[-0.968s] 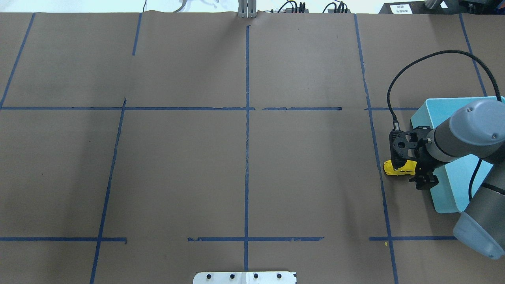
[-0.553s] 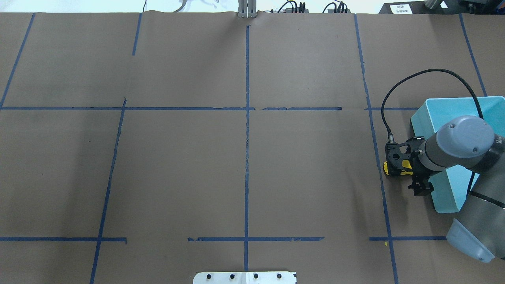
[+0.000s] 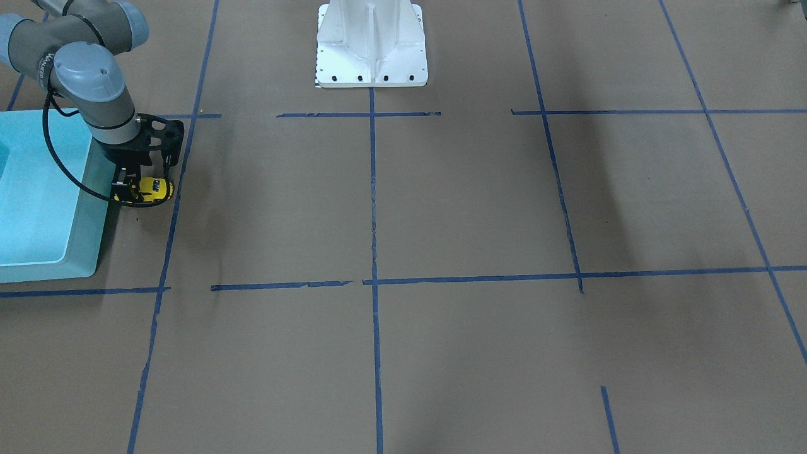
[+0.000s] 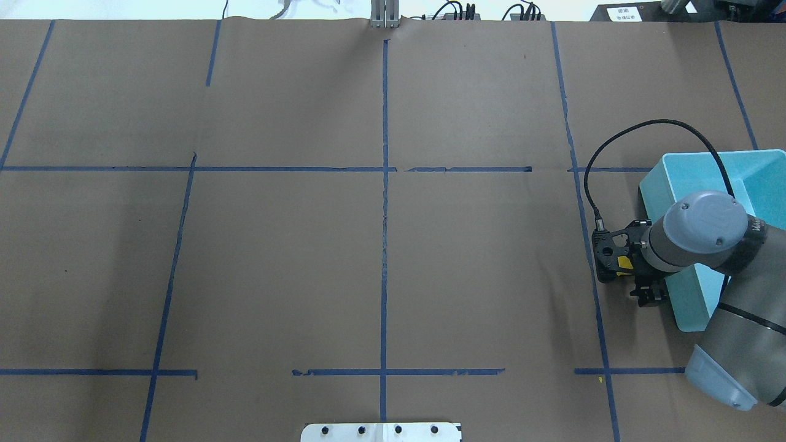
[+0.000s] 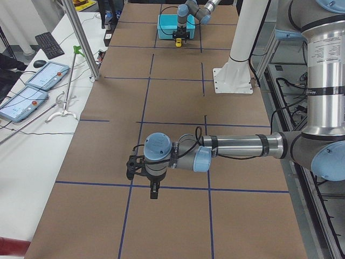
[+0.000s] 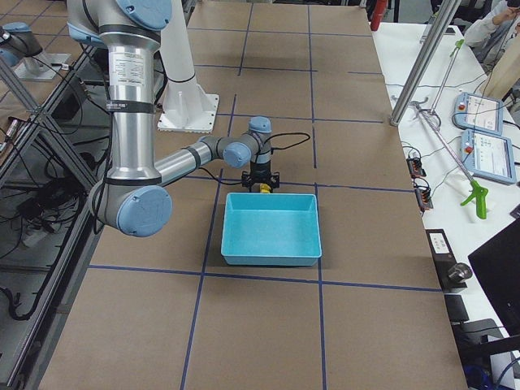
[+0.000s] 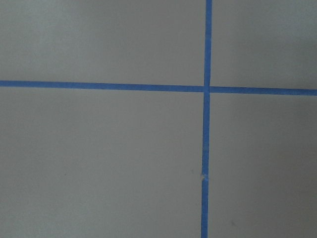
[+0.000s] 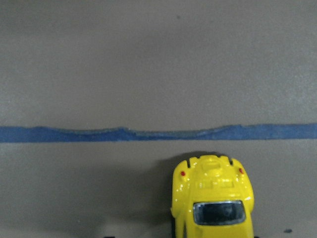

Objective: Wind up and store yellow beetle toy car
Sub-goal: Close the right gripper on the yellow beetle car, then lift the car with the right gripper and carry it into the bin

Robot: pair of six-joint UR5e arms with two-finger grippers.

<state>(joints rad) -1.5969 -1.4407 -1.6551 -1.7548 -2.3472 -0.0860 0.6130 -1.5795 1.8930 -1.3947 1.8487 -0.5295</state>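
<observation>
The yellow beetle toy car (image 3: 151, 190) is low over the brown paper, just off the blue bin's side; I cannot tell if its wheels touch. My right gripper (image 3: 129, 185) points down and is just starting to close around its front half. The car's rear sticks out toward a blue tape line. In the right wrist view the car (image 8: 213, 198) fills the bottom centre, tail toward the tape. In the overhead view only a sliver of the car (image 4: 624, 263) shows under the wrist mount. My left gripper (image 5: 153, 192) hovers over a tape crossing far from the car; I cannot tell whether it is open or shut.
A light blue bin (image 3: 82, 252) stands right beside the right gripper and also shows in the overhead view (image 4: 654, 184). The white robot base (image 3: 372, 44) stands at the table's robot side. Blue tape lines grid the brown paper.
The right wrist has swung more upright and shifted slightly left in the overhead view, so its mount now covers most of the car. The car stays at about the same spot.
</observation>
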